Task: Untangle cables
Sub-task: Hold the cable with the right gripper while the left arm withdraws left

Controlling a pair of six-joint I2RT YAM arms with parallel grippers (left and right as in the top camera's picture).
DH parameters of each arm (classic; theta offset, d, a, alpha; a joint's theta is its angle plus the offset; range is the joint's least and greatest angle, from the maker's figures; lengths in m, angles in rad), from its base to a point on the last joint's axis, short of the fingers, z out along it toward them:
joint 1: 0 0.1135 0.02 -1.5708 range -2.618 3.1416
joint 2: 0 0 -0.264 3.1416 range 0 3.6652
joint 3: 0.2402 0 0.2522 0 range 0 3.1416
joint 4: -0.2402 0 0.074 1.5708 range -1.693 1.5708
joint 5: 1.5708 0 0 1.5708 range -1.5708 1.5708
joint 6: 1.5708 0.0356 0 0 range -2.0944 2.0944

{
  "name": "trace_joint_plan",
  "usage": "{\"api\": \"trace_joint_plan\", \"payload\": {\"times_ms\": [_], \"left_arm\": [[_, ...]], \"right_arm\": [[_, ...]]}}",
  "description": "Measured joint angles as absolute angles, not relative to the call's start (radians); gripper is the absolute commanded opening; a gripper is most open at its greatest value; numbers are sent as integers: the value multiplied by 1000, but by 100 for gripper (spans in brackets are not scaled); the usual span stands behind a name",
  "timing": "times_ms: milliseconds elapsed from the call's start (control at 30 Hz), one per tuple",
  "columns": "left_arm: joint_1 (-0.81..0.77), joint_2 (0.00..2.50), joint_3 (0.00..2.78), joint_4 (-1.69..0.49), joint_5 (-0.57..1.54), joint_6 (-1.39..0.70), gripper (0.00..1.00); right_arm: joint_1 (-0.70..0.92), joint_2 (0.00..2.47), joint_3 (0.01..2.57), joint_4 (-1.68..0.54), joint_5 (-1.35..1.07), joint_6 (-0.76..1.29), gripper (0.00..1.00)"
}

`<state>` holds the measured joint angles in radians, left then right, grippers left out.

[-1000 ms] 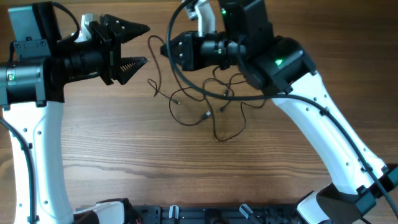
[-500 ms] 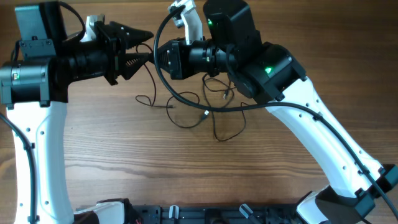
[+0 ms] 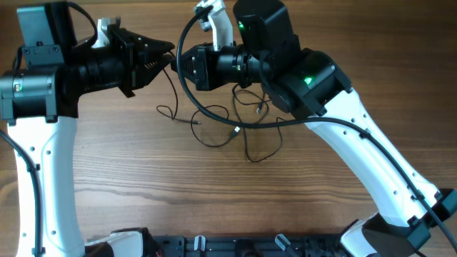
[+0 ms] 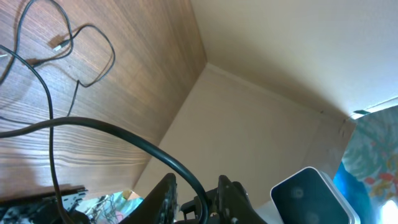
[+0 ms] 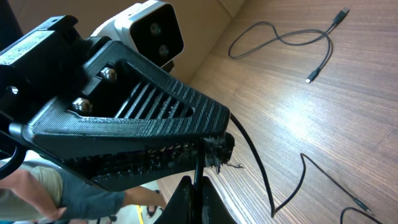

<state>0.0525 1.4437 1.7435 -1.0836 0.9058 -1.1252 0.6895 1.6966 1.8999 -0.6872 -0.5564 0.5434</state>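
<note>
The cables (image 3: 246,132) are thin black cords lying in a loose tangle on the wood at mid-table. Small plugs show at some ends (image 3: 236,130). My right gripper (image 3: 178,61) hovers at the back of the table, shut on one cord, which rises straight out of its jaws (image 5: 198,186). My left gripper (image 3: 169,53) meets it tip to tip. In the right wrist view its ridged fingers (image 5: 155,118) are still closing at the tips on that same cord (image 5: 199,163). More cord loops (image 4: 93,56) lie on the wood in the left wrist view, where only my fingertips show.
A thick black arm cable (image 3: 191,100) arcs over the tangle and crosses the left wrist view (image 4: 124,134). A beige wall (image 4: 249,124) borders the table's far edge. A person's arm (image 5: 87,199) shows in the right wrist view. A black rail (image 3: 235,246) lines the front.
My left gripper has barely moved and its jaws have nearly closed from wide. The right arm shifted left early on, dragging the cords left, then held still.
</note>
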Motion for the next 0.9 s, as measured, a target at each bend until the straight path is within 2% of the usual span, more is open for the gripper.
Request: {"api": "trace_joint_plan", "payload": {"times_ms": [333, 433, 533, 567, 633, 667, 733, 900], "left_arm": [[52, 1444, 1744, -1080, 903, -1156, 4], [52, 1444, 1744, -1079, 903, -1161, 4], [52, 1444, 1744, -1080, 903, -1161, 4], [52, 1444, 1744, -1080, 903, -1161, 4], [52, 1444, 1744, -1081, 898, -1161, 4], [52, 1444, 1744, -1081, 888, -1161, 4], [52, 1444, 1744, -1081, 843, -1161, 4], [52, 1444, 1744, -1081, 662, -1161, 4]], "right_arm": [[690, 1697, 1900, -673, -557, 543, 4], [690, 1697, 1900, -675, -561, 543, 8], [690, 1696, 1900, -673, -561, 543, 30], [690, 1697, 1900, -673, -561, 534, 49], [690, 1696, 1900, -678, -561, 536, 72], [690, 1697, 1900, -685, -561, 536, 79], [690, 1697, 1900, -702, -560, 532, 87], [690, 1697, 1900, -758, -555, 529, 93]]}}
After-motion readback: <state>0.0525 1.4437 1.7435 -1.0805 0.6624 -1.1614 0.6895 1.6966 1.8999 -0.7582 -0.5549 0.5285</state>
